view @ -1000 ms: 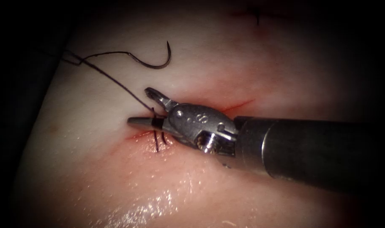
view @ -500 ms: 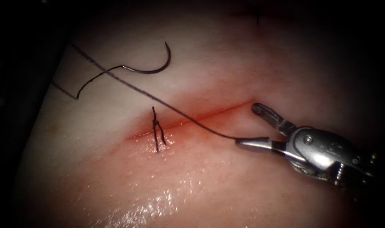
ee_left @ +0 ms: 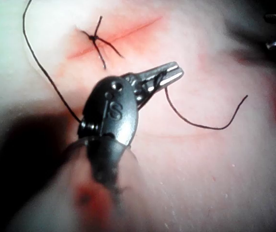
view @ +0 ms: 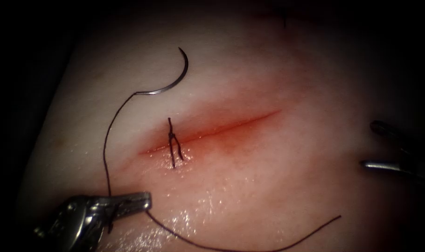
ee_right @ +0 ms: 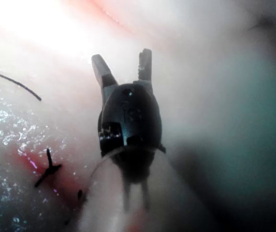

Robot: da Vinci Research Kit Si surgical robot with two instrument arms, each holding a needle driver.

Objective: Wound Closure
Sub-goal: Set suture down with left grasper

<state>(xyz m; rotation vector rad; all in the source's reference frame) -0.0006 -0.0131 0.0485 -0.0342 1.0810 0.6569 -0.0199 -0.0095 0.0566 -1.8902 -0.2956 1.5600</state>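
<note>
Left tool [view: 144, 201] sits low on the left of the cut [view: 212, 132], jaws clamped on the thread [view: 106, 158], nothing else in them; the left wrist view shows the strand pinched between the closed jaws of the left tool [ee_left: 174, 72]. From the grip the thread climbs to the curved needle [view: 172, 79], which lies free on the tissue [view: 268, 186] up on the left of the cut, not in the tissue, held by neither tool. The other run of thread trails right along the wet surface to a free cut end [view: 338, 216]. A tied stitch [view: 174, 148] with short tails crosses the left end of the cut; red fluid tints the wound line, and the rest of the cut right of the stitch is unstitched. Right tool [view: 368, 145] is at the far right, well apart from the cut, jaws spread wide and empty, also seen in the right wrist view [ee_right: 123, 65]. Judgement: grip on thread looks secure; to do this well keep tension gentle so the needle does not drag across the tissue or snag the knot.
</note>
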